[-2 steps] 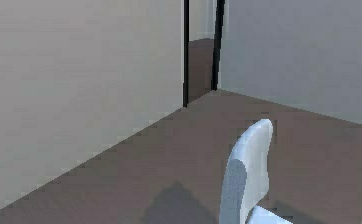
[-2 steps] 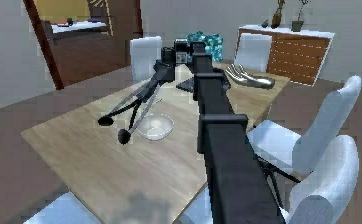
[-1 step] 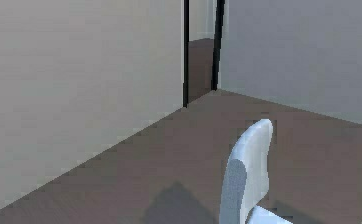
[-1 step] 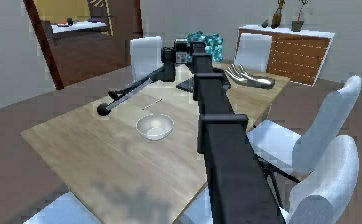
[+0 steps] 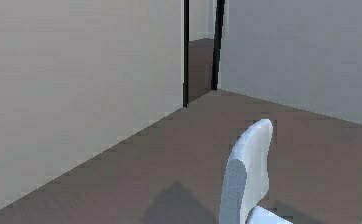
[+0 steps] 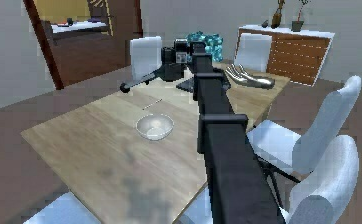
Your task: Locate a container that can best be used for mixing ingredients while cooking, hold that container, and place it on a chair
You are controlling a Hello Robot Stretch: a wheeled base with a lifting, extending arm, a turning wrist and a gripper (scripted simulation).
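A clear glass bowl stands on the wooden dining table, near its middle. My arm reaches out over the table just right of the bowl. The gripper sits at the arm's far end, beyond the bowl, with its thin fingers pointing left toward the table's far edge. I cannot tell whether it holds anything. White chairs ring the table: one past the gripper, another at the far side, two on the right. A white chair also stands low in the forward view.
A teal object and a grey hand-shaped figure lie on the table's far part. A wooden sideboard with plants lines the back wall. A dark-framed doorway opens at upper left. Ahead, brown floor runs along a grey wall to a dark doorway.
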